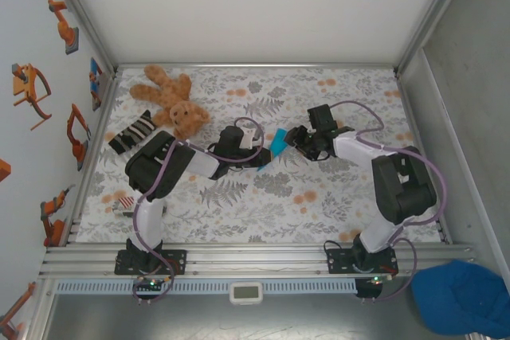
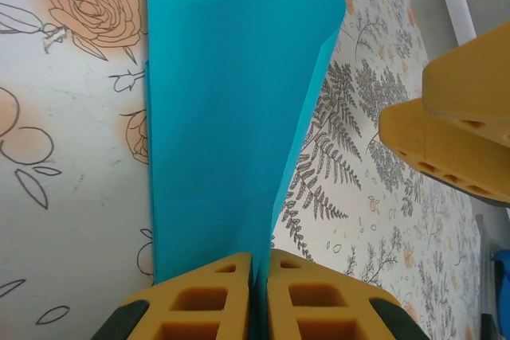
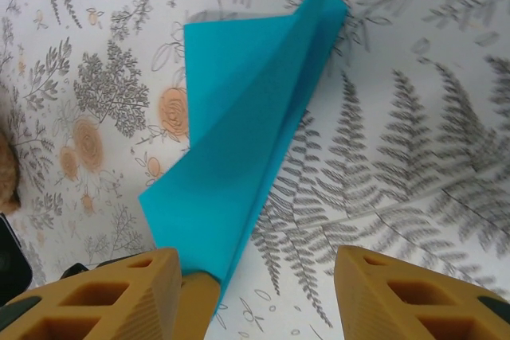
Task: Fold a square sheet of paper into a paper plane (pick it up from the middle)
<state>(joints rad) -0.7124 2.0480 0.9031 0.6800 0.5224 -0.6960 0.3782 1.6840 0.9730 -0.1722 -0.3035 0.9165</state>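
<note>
Pinching the creased cyan-blue square sheet of paper point(image 2: 223, 133) over the floral table point(image 1: 319, 189), the left claw point(image 2: 259, 296) faces the right claw point(image 3: 259, 292), spread apart. Closing squarely on the free edge should keep folds true.

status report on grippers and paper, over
Left gripper shut on the folded cyan paper. Right gripper open beside it, not gripping. Teddy bear and striped sock off left, clear of it.
</note>
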